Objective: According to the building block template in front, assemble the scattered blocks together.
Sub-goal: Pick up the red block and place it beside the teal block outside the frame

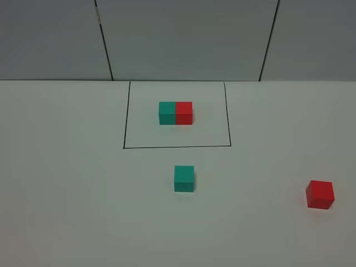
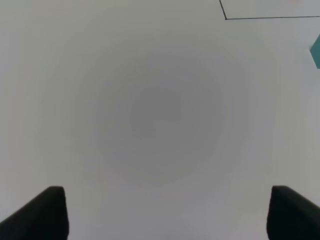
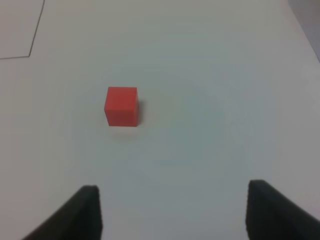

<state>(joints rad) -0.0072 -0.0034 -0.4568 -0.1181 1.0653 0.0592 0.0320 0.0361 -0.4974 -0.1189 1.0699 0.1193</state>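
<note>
The template [image 1: 176, 113], a teal cube joined to a red cube, sits inside a thin black drawn rectangle [image 1: 123, 133] at the table's middle back. The loose teal cube [image 1: 184, 178] stands just in front of the rectangle; a sliver of it shows in the left wrist view [image 2: 316, 52]. The loose red cube [image 1: 320, 194] stands far right; it also shows in the right wrist view [image 3: 121, 106]. My left gripper [image 2: 160, 215] is open over bare table. My right gripper [image 3: 172, 212] is open, with the red cube ahead of it and apart. Neither gripper shows in the exterior high view.
A white table [image 1: 67, 194] meets a grey panelled wall [image 1: 183, 39] at the back. A corner of the drawn rectangle shows in the left wrist view [image 2: 226, 18] and in the right wrist view [image 3: 31, 52].
</note>
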